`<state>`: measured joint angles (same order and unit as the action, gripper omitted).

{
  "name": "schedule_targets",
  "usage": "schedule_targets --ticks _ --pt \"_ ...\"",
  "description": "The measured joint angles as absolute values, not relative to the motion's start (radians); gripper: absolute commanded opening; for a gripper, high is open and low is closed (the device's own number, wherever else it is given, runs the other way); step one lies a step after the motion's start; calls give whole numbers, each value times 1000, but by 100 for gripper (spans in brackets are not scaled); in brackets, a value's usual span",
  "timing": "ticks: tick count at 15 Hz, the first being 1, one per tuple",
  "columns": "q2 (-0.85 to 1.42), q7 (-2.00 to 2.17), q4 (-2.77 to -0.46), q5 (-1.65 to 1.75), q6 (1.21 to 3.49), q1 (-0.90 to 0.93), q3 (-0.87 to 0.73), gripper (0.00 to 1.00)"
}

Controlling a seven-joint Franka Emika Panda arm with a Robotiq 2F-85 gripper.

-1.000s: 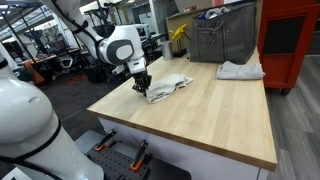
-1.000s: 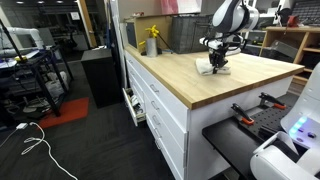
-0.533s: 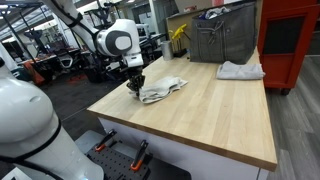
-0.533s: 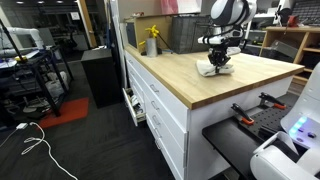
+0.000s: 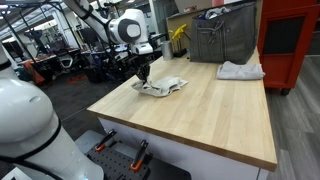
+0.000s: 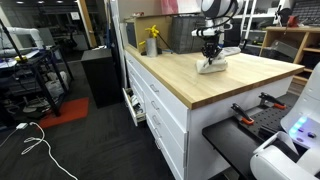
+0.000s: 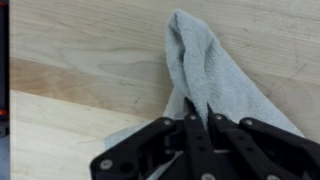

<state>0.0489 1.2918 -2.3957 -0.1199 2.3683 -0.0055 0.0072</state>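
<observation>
My gripper [image 5: 143,74] is shut on a grey-white towel [image 5: 160,87] and lifts one end of it off the wooden tabletop [image 5: 200,115]. The rest of the towel trails on the wood. In an exterior view the gripper [image 6: 210,53] hangs over the same towel [image 6: 212,66] near the table's far side. In the wrist view the black fingers [image 7: 195,128] pinch a fold of the towel [image 7: 205,65], which stretches away over the wood.
A second folded white cloth [image 5: 241,70] lies at the back of the table. A grey metal bin [image 5: 222,38] and a metal cup with something yellow in it [image 5: 179,40] stand behind it. A red cabinet [image 5: 290,40] stands beside the table. White drawers [image 6: 160,105] front the table.
The gripper has moved toward the back of the table and upward, pulling the pinched end of the towel with it; the towel has slid along the wood.
</observation>
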Motion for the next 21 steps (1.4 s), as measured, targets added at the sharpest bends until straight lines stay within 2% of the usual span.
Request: schedule_targets --ticks 9,21 --pt "271 1301 -2146 -23 2369 2 -41 2" --pt "221 1305 -2119 -3 2329 25 -61 2"
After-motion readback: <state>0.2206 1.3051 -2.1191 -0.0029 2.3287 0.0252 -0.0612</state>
